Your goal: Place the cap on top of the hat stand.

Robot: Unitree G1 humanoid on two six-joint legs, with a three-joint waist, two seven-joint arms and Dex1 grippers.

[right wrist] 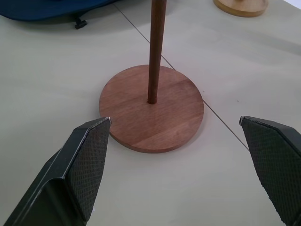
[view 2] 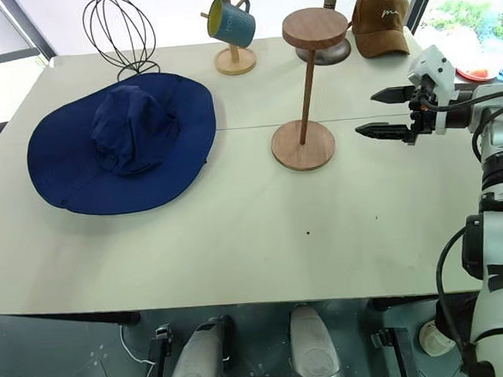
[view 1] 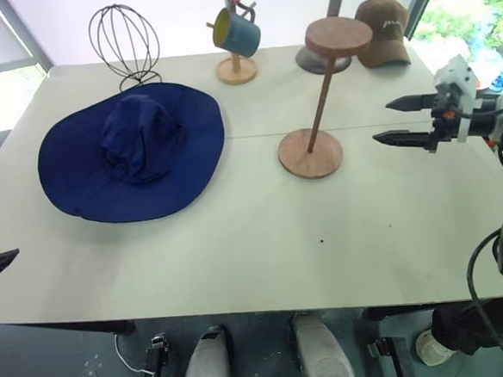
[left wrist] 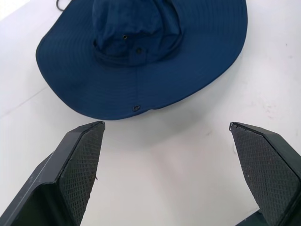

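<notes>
We see the cap lying flat on the table, crown up, just ahead of our left gripper, whose jaws stand wide apart with nothing between them; the near edge of the brim sits a little beyond the fingertips, not touching them. Our right gripper hangs above the table with its jaws likewise wide and empty, pointing toward the stand, whose round base lies just ahead of its fingers and whose slanted rod rises to a disc top above them. The cap is well apart from the right gripper, on the far side of the stand from it. We judge the cap to be light, soft and floppy: the wide brim will likely droop and fold when lifted, and the crown already looks slumped, so it offers little stiffness. A pinch on the near brim edge looks easiest for the left gripper, though the cloth may sag and swing; taking the crown fabric would carry it more evenly and help us drop the crown over the disc. The stand looks slim and top-heavy, so we think a dragging brim could tip it; the right gripper is placed to steady its base
</notes>
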